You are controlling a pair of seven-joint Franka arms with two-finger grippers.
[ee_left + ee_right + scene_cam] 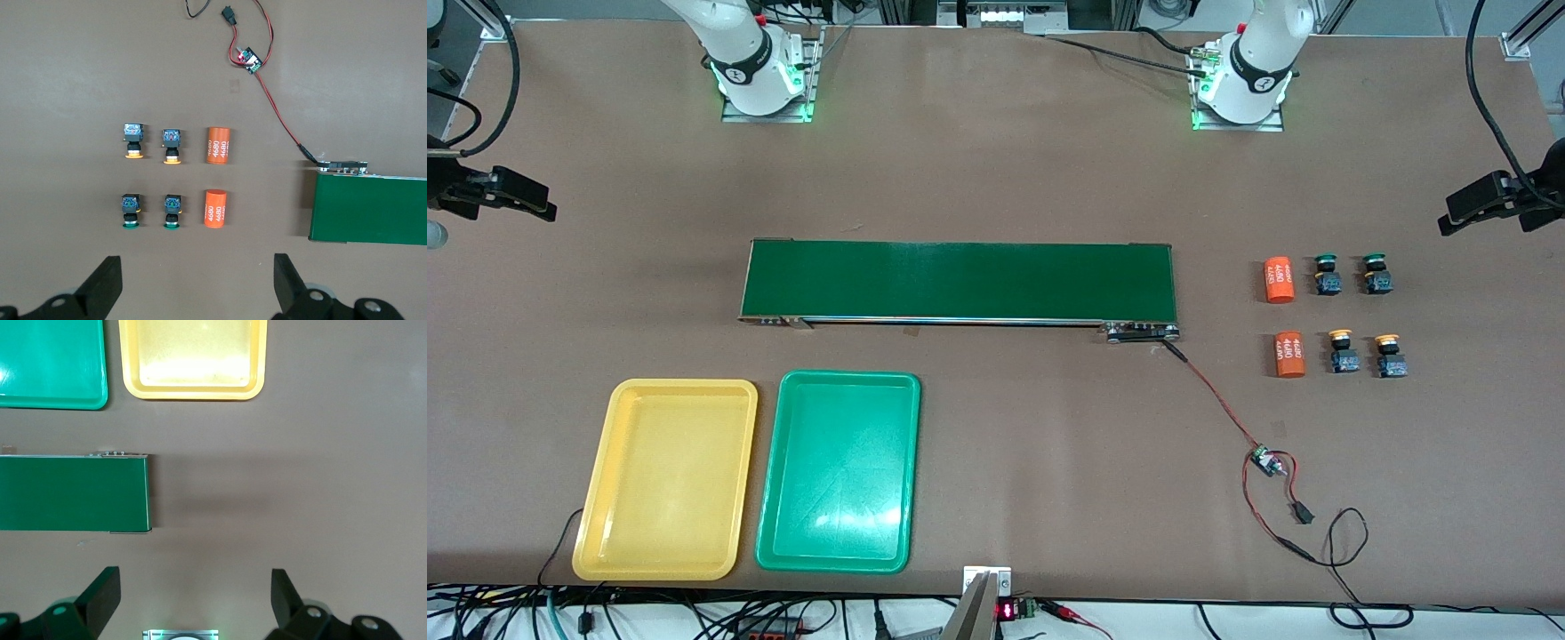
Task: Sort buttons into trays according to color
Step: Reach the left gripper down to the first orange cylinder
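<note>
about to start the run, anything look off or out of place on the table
Nothing stands out. Four buttons sit in neat rows beside two orange cylinders at the left arm's end. The yellow tray and green tray lie side by side, unfilled.

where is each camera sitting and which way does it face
Front view: high across the table, facing both arm bases; shows the conveyor belt, trays and buttons.
Left wrist view: looks down past the open left end effector at the buttons; shares the belt end.
Right wrist view: looks down past the open right end effector at the yellow tray.
</note>
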